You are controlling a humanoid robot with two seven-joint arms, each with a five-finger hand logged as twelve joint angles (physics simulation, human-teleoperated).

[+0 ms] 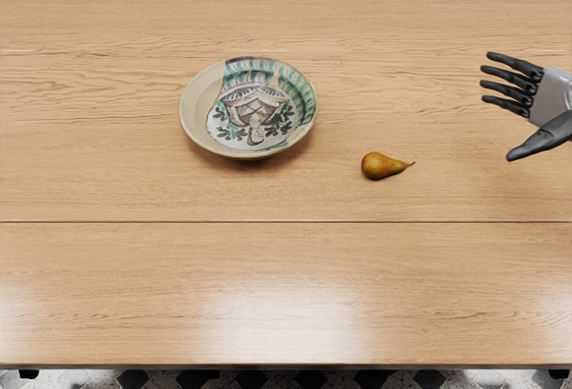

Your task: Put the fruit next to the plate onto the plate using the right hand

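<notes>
A small brown-orange pear [382, 165] lies on its side on the wooden table, stem end pointing right. To its upper left sits a cream plate [198, 103] painted with a green and dark pattern, with nothing on it. My right hand [517, 110] hovers at the right edge of the picture, well to the right of the pear and slightly farther back. Its dark fingers are spread apart and hold nothing.
The wooden table [286, 273] stretches wide on all sides, with its front edge near the bottom of the picture and its back edge near the top. A seam runs across it just below the pear.
</notes>
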